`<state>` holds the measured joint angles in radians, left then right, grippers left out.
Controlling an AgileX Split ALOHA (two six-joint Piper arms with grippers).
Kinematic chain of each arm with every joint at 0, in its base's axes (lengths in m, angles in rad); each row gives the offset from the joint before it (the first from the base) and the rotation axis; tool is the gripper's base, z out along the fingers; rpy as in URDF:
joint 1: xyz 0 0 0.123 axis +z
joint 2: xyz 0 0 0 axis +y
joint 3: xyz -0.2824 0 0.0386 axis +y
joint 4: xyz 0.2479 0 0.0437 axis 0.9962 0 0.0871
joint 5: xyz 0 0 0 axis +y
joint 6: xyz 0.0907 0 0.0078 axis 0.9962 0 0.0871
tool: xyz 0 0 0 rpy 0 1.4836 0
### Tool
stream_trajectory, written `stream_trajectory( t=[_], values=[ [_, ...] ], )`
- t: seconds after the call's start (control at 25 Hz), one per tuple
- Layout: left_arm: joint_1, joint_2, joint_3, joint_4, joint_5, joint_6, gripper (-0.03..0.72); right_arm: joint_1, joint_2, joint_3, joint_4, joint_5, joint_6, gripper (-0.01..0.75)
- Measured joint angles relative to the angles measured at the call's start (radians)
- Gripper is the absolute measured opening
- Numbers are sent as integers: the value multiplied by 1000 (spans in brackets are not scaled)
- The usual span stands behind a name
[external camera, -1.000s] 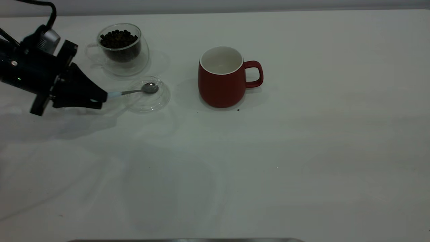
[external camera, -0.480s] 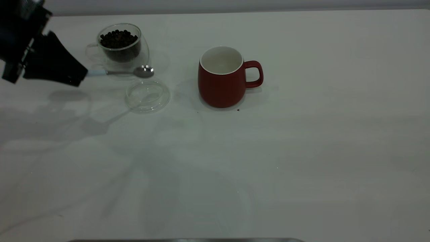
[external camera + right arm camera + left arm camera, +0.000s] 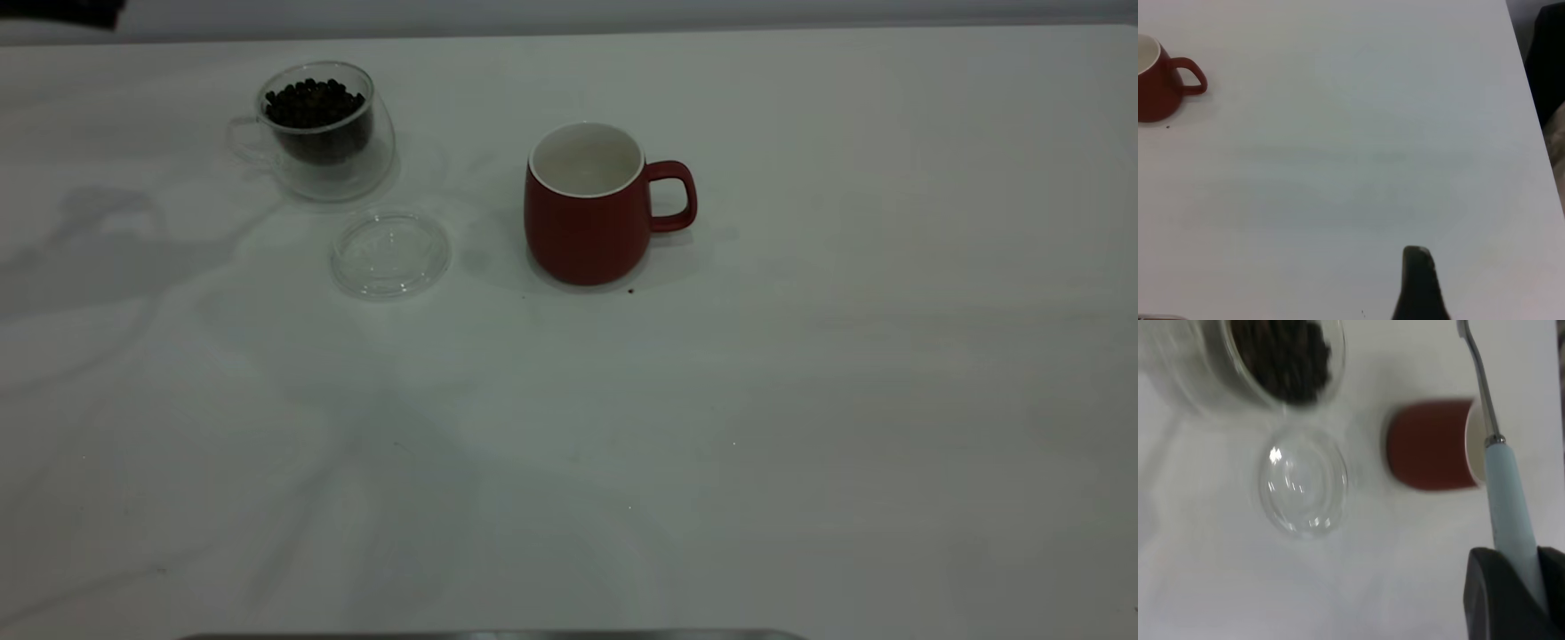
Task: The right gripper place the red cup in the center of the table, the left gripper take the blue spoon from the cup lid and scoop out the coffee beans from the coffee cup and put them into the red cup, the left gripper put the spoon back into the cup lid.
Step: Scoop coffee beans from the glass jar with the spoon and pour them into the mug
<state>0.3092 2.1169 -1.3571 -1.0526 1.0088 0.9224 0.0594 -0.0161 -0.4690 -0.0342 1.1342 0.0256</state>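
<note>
Left wrist view: the black wedge-shaped left gripper pinches the pale blue handle of the small blue spoon, up in the air; the shiny neck sticks out past the picture edge, bowl not seen. Below it are the small round clear glass cup lid, the clear glass coffee cup w/ dark coffee beans, and the dark-red round mug, i.e. the red cup.

Exterior view: the broad white table holds the coffee cup near the far left corner, lid just in front of it, apart. The red cup stands upright near the middle of the far edge, handle toward the right edge.

Right wrist view: one black finger of the right gripper shows over bare table near the right edge; it's spread open.
</note>
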Motion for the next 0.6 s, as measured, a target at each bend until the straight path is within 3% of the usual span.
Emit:
stream_trajectory(
  t=[0.2,0.6],
  values=[
    [7,126,-88,-2,66,-5,126,0,0,0,0,0,0,573],
    [7,275,-178,-3,46,-6,126,0,0,0,0,0,0,573]
  ],
)
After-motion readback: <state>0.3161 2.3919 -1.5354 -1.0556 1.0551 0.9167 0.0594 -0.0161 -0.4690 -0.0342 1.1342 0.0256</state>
